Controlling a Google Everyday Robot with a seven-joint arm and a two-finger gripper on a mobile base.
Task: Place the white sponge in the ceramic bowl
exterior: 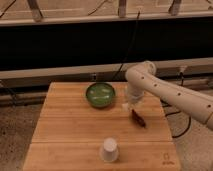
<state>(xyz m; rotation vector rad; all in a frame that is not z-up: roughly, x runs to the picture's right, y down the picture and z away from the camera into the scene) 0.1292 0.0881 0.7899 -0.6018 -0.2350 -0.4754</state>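
pincer (127,104): hanging mid-frame, fully closed, seemingly gripping white sponge (125,105) (partly hidden)
ceramic bowl (100,95): lying just left of pincer

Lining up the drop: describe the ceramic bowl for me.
On the wooden table, look to the far middle, just left in the picture of the end effector. The ceramic bowl there is round and glossy green, unlike the white upturned cup near the front edge.
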